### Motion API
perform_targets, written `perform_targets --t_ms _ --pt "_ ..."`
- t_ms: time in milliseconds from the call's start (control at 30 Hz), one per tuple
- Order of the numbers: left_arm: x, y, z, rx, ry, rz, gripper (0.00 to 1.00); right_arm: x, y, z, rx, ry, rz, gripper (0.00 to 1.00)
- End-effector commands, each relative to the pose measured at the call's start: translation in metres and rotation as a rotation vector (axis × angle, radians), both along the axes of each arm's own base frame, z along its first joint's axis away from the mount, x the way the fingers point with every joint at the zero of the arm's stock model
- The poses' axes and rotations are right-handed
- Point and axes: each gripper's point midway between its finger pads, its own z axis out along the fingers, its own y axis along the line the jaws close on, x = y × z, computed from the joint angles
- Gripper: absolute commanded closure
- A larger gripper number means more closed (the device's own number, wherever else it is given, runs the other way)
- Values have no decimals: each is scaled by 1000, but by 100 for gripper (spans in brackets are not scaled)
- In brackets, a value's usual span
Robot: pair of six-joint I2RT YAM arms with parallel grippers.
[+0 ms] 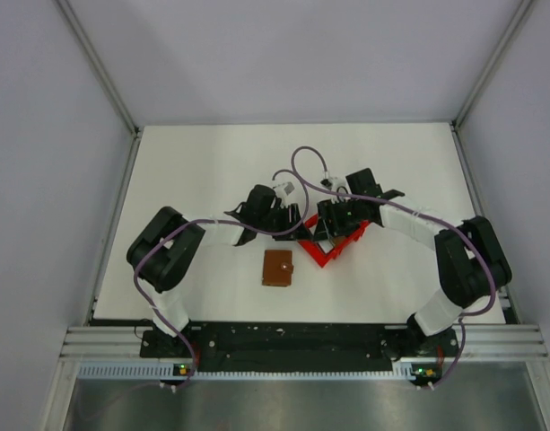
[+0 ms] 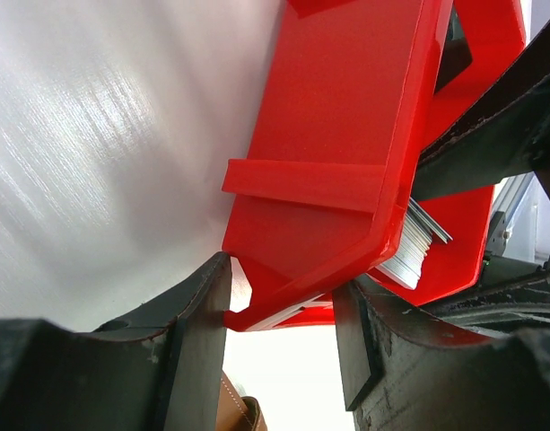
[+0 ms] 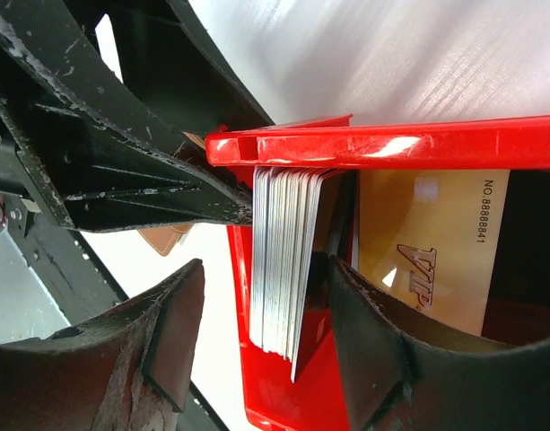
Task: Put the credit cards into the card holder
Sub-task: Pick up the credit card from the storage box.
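While the right gripper (image 3: 266,301) stands spread around them, the credit cards (image 3: 283,260) sit as an upright stack on edge inside the red bin (image 3: 391,148). The stack is between the two dark fingers. A clear gap separates it from one finger (image 3: 171,346), and the other finger (image 3: 369,341) is just beside it. Behind the stack, a gold card (image 3: 432,242) lies flat against the bin's inner wall, printed with a number and slanted lettering.

The left gripper (image 2: 283,292) pinches a corner of the bin, one finger against each side of the wall. From this wrist camera the cards appear only as a sliver of silvery edges past the rim, and a scrap of stitched brown leather peeks in at the bottom.

Only the overhead camera shows the whole layout. Both arms meet over the bin near the middle of the white table (image 1: 212,171). The card holder (image 1: 277,268) lies closed and flat on the table, just beside the bin on its near left, apart from both grippers.

The bin is glossy moulded plastic with a thick lip and a raised bar on its outer face. The cards are thin, with pale layered edges. The fingers are scuffed black pads with curved inner faces. The card holder is a small, roughly square brown piece with a closing tab.
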Motion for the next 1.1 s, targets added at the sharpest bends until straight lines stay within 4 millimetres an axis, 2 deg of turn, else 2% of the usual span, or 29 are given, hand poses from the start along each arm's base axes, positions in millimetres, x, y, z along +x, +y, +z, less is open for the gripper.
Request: perform_targets --t_ms 0,167,433,800,1067 --pt "18 0 15 -24 -70 48 66 -12 13 24 91 3 47 43" --pt "19 -1 16 -25 -72 47 66 -12 13 24 92 5 46 43" --pt "18 -1 17 -28 -69 43 67 -8 9 27 74 -20 16 51" --pt "18 -2 17 -32 -68 43 68 -11 10 27 90 14 6 51" --pt "18 -2 17 -32 -69 40 68 -6 9 27 118 50 -37 59"
